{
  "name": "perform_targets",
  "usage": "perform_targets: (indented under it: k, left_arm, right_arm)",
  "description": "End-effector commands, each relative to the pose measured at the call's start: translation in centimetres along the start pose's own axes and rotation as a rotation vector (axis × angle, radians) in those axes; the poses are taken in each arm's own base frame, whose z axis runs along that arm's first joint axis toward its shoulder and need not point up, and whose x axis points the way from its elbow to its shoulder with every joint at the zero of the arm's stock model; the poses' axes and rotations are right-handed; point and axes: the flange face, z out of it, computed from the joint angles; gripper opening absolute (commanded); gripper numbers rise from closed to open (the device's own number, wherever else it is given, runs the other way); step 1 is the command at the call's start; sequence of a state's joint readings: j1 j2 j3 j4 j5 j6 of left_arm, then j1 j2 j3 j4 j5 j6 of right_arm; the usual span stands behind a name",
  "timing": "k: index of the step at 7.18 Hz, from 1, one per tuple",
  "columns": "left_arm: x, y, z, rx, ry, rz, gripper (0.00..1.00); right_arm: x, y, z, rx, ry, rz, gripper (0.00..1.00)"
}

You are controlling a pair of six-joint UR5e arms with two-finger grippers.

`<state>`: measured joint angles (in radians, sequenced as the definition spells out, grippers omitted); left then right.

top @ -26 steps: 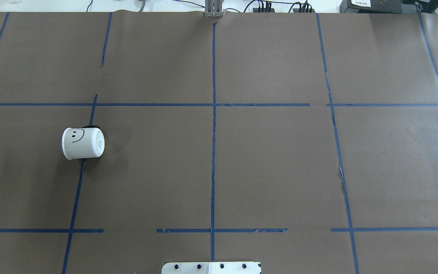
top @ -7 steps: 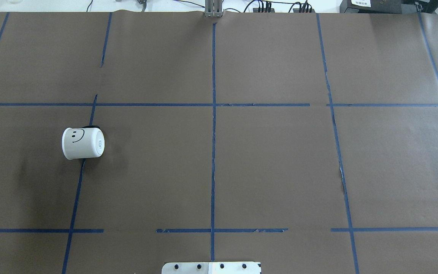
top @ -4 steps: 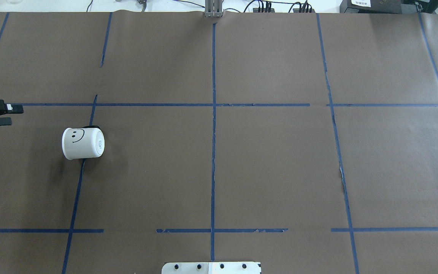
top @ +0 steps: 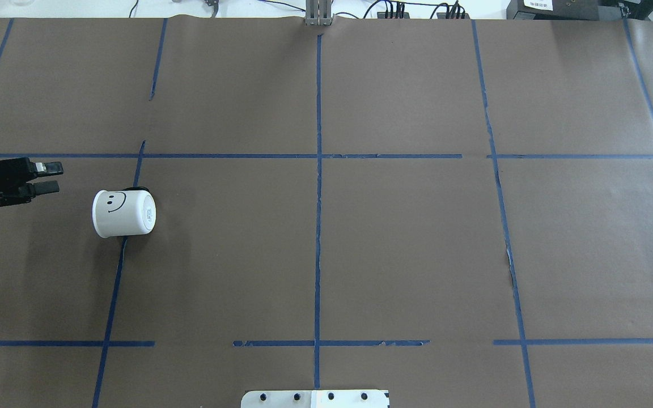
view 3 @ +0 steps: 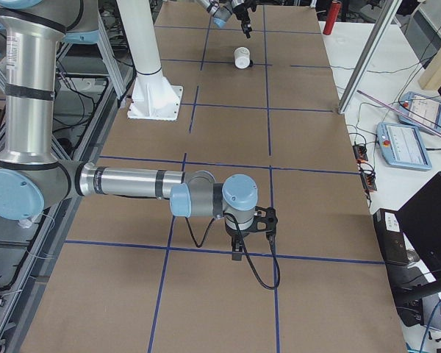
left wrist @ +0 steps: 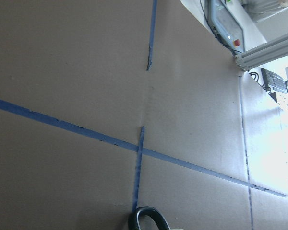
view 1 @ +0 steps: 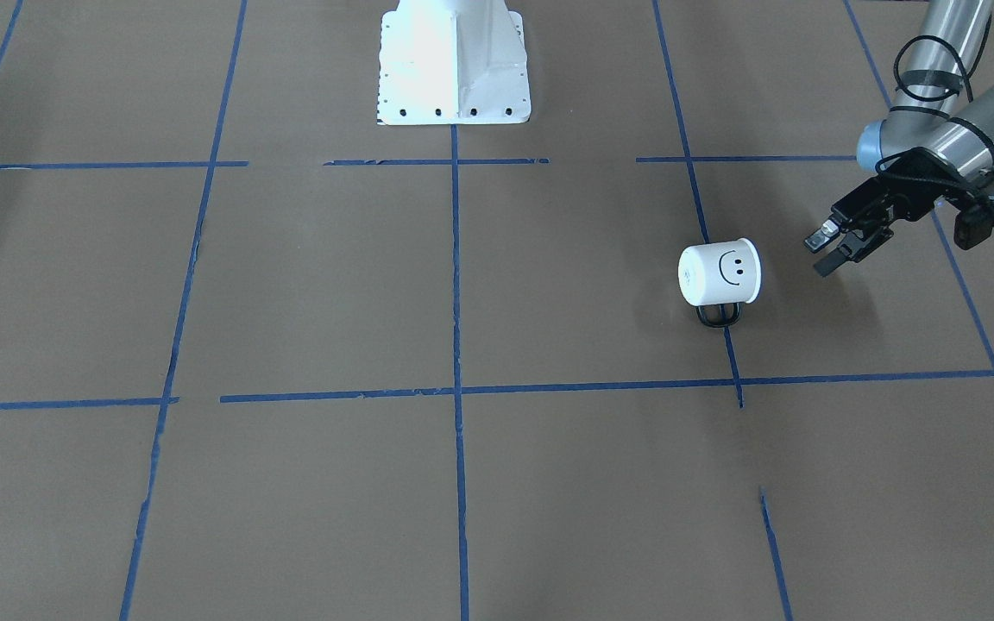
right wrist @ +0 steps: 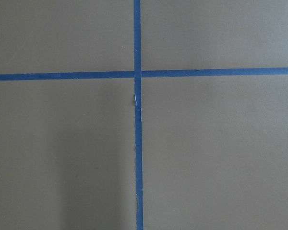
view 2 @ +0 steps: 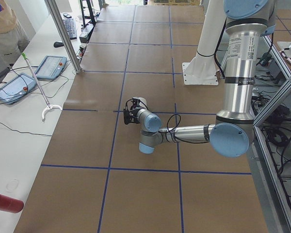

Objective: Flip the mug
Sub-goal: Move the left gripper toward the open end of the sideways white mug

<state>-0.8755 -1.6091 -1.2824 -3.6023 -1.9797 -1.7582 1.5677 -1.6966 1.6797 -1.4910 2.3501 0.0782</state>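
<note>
The left pincer (top: 49,177) hovers with its fingers wide apart, gripping nothing. Just ahead of its tips, not touching them, the white mug (top: 122,213) lies on its side on the brown surface (top: 406,243). Its black smiley faces up, its black loop handle rests on the surface, and its labelled base faces away from the pincer. The right pincer (view 3: 237,248) hangs well apart; it is wide open and empty.

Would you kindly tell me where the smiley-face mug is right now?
In the overhead view, the small white mug with a black loop handle lies on its side at centre-left, across a blue tape line, right of the left gripper.
</note>
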Motion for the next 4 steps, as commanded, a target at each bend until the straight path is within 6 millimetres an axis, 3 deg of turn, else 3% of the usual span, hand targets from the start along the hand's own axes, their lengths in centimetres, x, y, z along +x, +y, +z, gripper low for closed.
perform_targets:
  k: [1,2,3,4]
  left_arm:
    - [-0.9,3.1,1.7,0.012,0.147,-0.062,0.94]
    - [-0.7,3.2,2.5,0.013,0.162,-0.115,0.94]
    - [-1.4,3.2,2.1,0.057,0.207,-0.154,0.94]
    - [-2.3,4.4,2.5,0.035,0.198,-0.175,0.94]
  right_arm:
    - [0.0,0.0,0.0,0.0,0.0,0.0,1.0]
    - [0.0,0.0,0.0,0.0,0.0,0.0,1.0]
    - [0.0,0.0,0.0,0.0,0.0,0.0,1.0]
    - [0.0,0.0,0.0,0.0,0.0,0.0,1.0]
